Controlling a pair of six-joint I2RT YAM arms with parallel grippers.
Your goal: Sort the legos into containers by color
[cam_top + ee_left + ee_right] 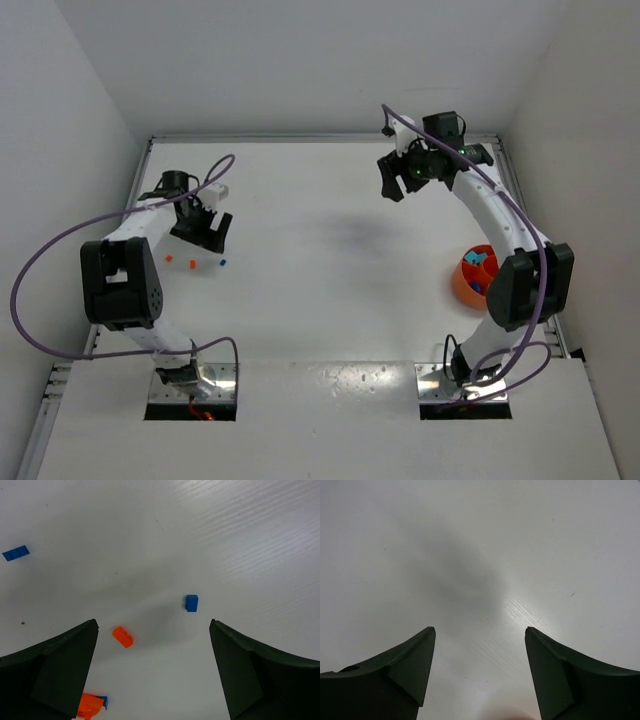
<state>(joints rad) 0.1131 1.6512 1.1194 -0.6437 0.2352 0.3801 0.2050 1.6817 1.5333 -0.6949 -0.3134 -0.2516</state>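
One blue brick (191, 603) before wide left jaws; bowl (462, 286) near table (330, 300) edge.

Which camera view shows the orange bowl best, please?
The top external view. Only there the orange bowl appears, near the right edge of the table, partly covered by the right arm. The left wrist view shows loose bricks but no bowl; the right wrist view shows white table and a reddish blur at the bottom edge.

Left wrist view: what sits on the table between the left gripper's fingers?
Between the left gripper's fingers, the left wrist view shows an orange brick near one finger and a blue brick just past the tips; otherwise bare table.
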